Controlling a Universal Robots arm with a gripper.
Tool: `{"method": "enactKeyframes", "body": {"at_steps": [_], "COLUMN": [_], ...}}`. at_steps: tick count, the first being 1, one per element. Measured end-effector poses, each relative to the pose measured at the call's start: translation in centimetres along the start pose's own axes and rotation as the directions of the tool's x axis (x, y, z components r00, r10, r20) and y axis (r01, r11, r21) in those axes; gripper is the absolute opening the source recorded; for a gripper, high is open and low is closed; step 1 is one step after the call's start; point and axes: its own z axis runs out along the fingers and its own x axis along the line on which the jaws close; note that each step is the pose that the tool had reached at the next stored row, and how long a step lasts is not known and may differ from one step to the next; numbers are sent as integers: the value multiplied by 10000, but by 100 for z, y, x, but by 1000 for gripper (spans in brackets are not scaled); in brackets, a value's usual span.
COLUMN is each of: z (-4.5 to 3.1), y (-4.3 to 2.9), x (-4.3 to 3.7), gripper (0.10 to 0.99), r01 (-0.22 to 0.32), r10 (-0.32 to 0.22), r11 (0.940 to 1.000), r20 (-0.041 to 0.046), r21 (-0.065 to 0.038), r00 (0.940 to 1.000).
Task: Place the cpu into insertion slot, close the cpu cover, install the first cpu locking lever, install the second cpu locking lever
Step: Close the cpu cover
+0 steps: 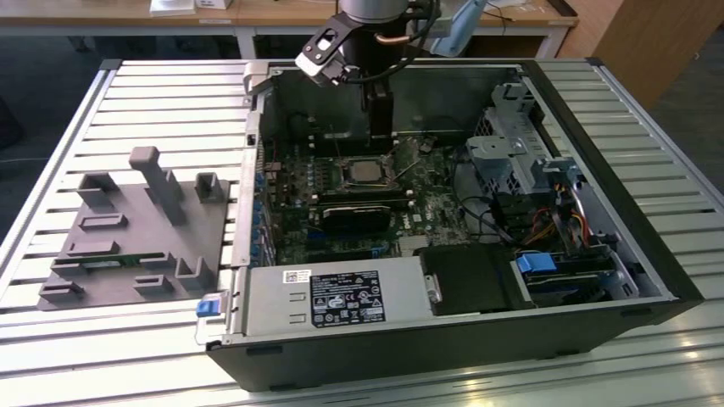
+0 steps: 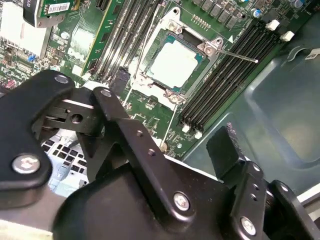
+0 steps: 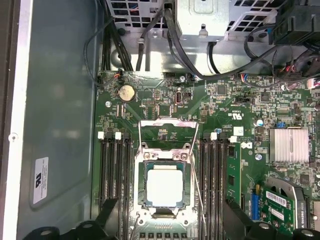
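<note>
The cpu (image 3: 164, 187) lies flat in the insertion slot (image 3: 140, 207) on the green board, silvery face up. It is also in the exterior view as the cpu (image 1: 364, 172) and in the second wrist view as the cpu (image 2: 173, 63). The cpu cover (image 3: 189, 176) stands open, swung up off the chip. A thin wire lever (image 2: 237, 56) sticks out sideways from the socket, and another lever (image 3: 199, 190) runs along the socket's side. My gripper (image 3: 170, 206) hangs above the socket, open and empty, with its black fingers (image 2: 121, 79) spread wide. In the exterior view the gripper (image 1: 379, 127) is just behind the socket.
The board sits inside an open computer case (image 1: 588, 76) on a slatted metal table (image 1: 158, 93). Black memory slots (image 3: 114, 185) flank the socket. A black heatsink block (image 1: 356, 216) lies in front of it. Cables (image 3: 175, 45) and a drive cage (image 1: 509, 144) stand nearby. A grey fixture (image 1: 125, 237) sits on the exterior view's left.
</note>
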Motion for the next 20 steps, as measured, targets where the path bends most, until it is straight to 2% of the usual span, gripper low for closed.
{"method": "enactKeyframes", "body": {"at_steps": [2,3,6,8,9,11,12,14,15,17,18,20], "z": [-4,-6,-12,-16,-18,-22,-24,-28,-30,-34,-36,-40], "y": [0,0,1,1,1,2,2,2,2,2,3,3], "x": [0,0,0,0,0,0,0,0,0,0,0,-1], "gripper": [890,824,804,686,686,569,569,451,451,333,333,216], "r01": [0,0,0,0,0,0,0,0,0,0,0,0], "r10": [0,0,0,0,0,0,0,0,0,0,0,0], "r11": [10000,10000,10000,10000,10000,10000,10000,10000,10000,10000,10000,10000], "r20": [1,0,0,0,0,0,0,0,0,0,0,0], "r21": [0,0,0,0,0,0,0,0,0,0,0,0], "r00": [10000,10000,10000,10000,10000,10000,10000,10000,10000,10000,10000,10000]}}
